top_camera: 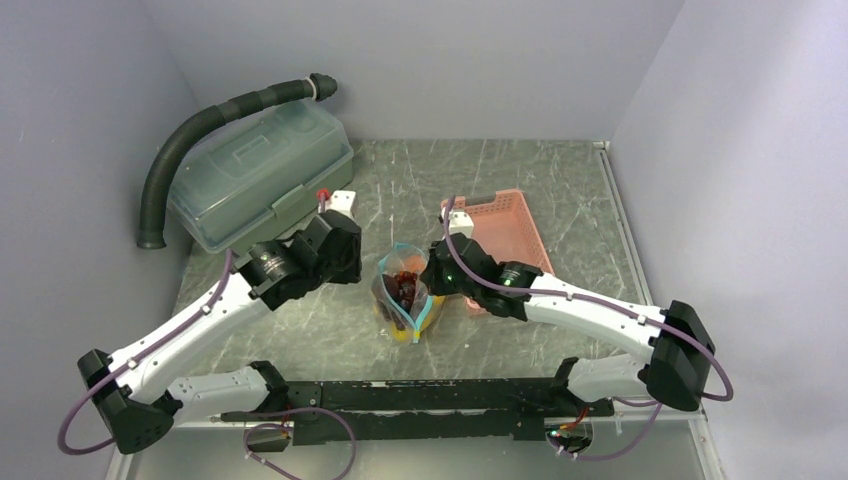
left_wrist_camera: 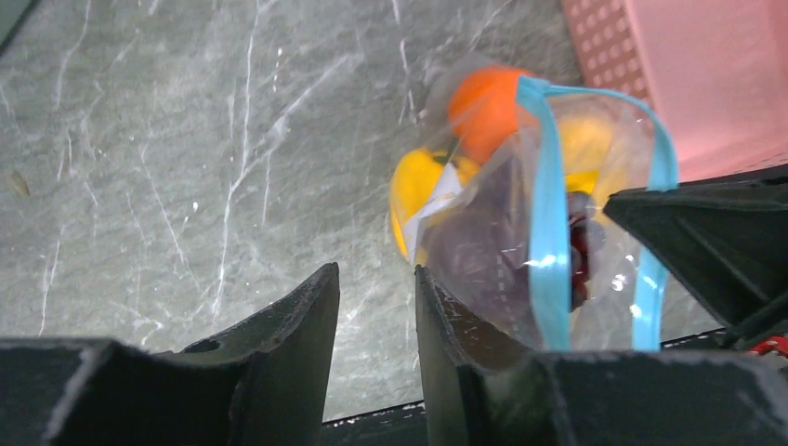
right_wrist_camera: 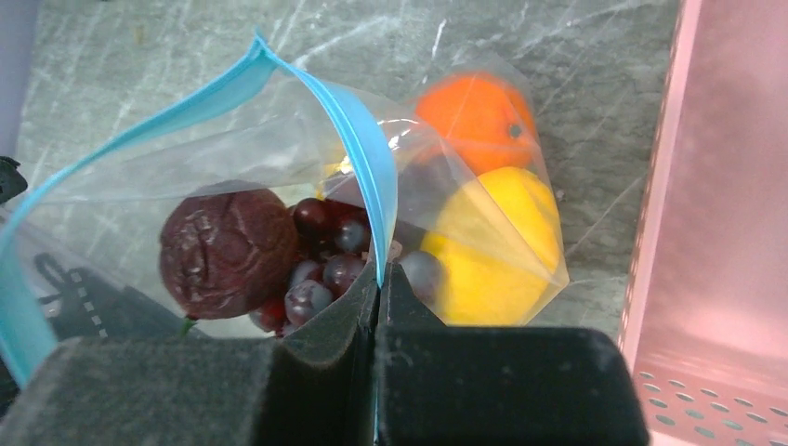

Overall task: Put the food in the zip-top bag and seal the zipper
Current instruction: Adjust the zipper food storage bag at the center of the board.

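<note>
The clear zip-top bag [top_camera: 404, 296] stands at the table's middle with its mouth open. Its teal zipper [right_wrist_camera: 364, 158] gapes in a loop. Inside lie the food pieces: a round orange [right_wrist_camera: 474, 113], a yellow oval piece [right_wrist_camera: 502, 251], dark grapes [right_wrist_camera: 325, 262] and a dark reddish round fruit [right_wrist_camera: 226, 251]. My right gripper [right_wrist_camera: 378, 277] is shut on the zipper strip at the bag's right edge. My left gripper [left_wrist_camera: 376, 279] is open just left of the bag, with only bare table between its fingers; its right finger [left_wrist_camera: 446, 311] is next to the bag's wall.
A pink perforated basket [top_camera: 510, 232] lies to the right of the bag, close to my right arm. A large green-grey lidded box [top_camera: 262, 176] and a black ribbed hose [top_camera: 195, 130] sit at the back left. Walls close in the sides and back.
</note>
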Tool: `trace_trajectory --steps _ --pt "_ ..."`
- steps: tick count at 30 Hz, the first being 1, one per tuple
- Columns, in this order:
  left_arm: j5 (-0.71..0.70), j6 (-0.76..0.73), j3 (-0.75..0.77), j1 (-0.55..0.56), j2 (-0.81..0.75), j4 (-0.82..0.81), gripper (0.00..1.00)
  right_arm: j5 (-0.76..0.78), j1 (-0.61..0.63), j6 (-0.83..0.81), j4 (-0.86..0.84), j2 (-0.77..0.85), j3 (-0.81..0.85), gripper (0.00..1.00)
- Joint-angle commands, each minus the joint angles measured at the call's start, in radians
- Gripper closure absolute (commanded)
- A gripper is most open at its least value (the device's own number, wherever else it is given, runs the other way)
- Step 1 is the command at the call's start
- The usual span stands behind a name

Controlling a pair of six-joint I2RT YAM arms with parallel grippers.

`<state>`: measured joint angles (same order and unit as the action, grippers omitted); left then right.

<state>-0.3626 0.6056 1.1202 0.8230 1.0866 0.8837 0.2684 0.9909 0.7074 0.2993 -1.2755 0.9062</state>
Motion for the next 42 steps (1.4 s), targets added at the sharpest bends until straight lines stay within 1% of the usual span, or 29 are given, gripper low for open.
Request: trace_trajectory --steps 1,5,8,15,27,32,38,42 --pt "0.021 -0.01 0.087 -0.004 -0.04 -0.008 0.56 -0.024 0.002 -0.008 -0.018 0.059 0.064 1.0" --pt "0.064 -0.02 0.117 -0.005 -0.032 -0.021 0.45 -0.028 0.008 -0.011 -0.015 0.068 0.074 1.0" --pt "0.101 -0.023 0.124 -0.004 -0.005 -0.034 0.4 -0.029 0.009 -0.01 -0.015 0.065 0.077 1.0" --pt "0.15 -0.026 0.124 -0.004 0.061 -0.051 0.35 -0.03 0.012 -0.007 -0.022 0.059 0.068 1.0" --pt "0.186 -0.023 0.17 -0.004 0.061 -0.036 0.35 -0.037 0.012 -0.005 -0.037 0.05 0.051 1.0" --pt "0.203 -0.021 0.163 -0.003 0.072 -0.041 0.35 -0.036 0.012 -0.008 -0.037 0.051 0.049 1.0" --pt "0.166 -0.007 0.134 0.007 0.109 -0.031 0.37 -0.034 0.012 -0.011 -0.031 0.056 0.053 1.0" --pt "0.133 0.001 0.127 0.017 0.137 -0.024 0.42 -0.032 0.012 -0.013 -0.029 0.05 0.054 1.0"
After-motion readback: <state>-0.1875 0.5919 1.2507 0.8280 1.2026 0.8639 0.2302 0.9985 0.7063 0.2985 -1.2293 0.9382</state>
